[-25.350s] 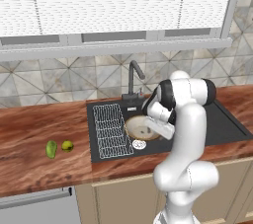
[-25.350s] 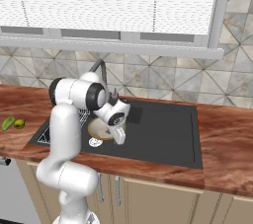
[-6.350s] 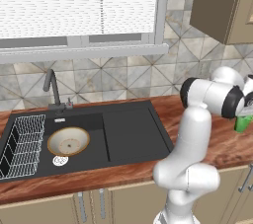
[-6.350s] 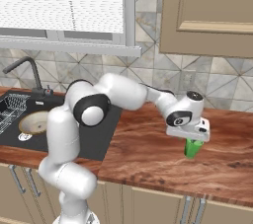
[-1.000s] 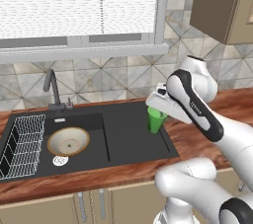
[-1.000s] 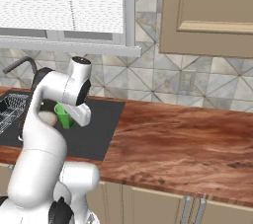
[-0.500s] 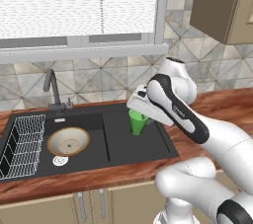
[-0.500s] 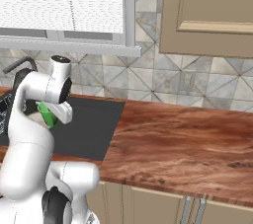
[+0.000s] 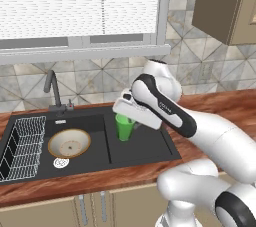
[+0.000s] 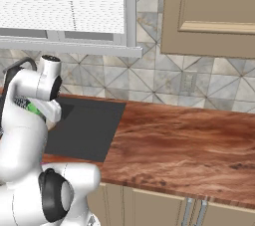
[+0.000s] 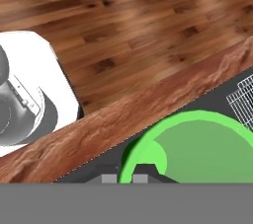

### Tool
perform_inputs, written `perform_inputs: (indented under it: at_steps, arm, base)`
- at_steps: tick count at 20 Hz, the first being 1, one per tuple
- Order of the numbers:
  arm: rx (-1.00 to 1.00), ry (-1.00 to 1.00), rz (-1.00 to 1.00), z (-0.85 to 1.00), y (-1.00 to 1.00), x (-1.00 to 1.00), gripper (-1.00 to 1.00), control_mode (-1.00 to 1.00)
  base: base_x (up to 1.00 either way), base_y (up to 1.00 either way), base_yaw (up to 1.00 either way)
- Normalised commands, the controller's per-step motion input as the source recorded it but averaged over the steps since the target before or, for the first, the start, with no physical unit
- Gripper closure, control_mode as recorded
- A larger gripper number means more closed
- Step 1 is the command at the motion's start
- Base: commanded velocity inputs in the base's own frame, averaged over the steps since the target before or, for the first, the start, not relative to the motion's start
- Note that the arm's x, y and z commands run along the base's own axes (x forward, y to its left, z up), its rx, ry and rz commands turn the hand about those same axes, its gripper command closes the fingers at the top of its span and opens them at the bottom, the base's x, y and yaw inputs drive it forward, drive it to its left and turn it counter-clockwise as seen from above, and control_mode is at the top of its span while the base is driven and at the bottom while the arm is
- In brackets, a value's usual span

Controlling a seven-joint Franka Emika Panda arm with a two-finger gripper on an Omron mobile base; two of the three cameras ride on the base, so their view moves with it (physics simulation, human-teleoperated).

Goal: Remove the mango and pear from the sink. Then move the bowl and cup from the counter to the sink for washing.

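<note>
Base views flank arm, share sink (image 9: 140, 146); hand view close, downward.

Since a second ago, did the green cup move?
Yes. The cup, held in the shut gripper, went left across the sink, closer to the bowl and faucet.

I see the counter (image 9: 227, 102), a reddish-brown wood-grain top, running along the tiled wall. The black sink (image 9: 150, 146) is recessed into it. In the sink's basin I see the bowl (image 9: 69, 143) lying upright beside the white wire rack (image 9: 22, 146). The dark faucet (image 9: 52, 88) rises at the sink's back edge.
</note>
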Motion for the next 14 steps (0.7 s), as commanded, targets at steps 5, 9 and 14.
perform_inputs:
  at_steps: [5, 9, 14]
  arm:
    - [-0.01, 0.0, 0.0, -0.02, 0.39, 0.12, 1.0, -1.0]
    - [-0.02, 0.0, -0.05, -0.14, 0.36, 0.19, 1.0, -1.0]
    - [0.0, 0.03, -0.07, -0.21, 0.26, 0.22, 1.0, -1.0]
  base:
    - [0.0, 0.0, 0.0]
    - [0.0, 0.0, 0.0]
    - [0.0, 0.0, 0.0]
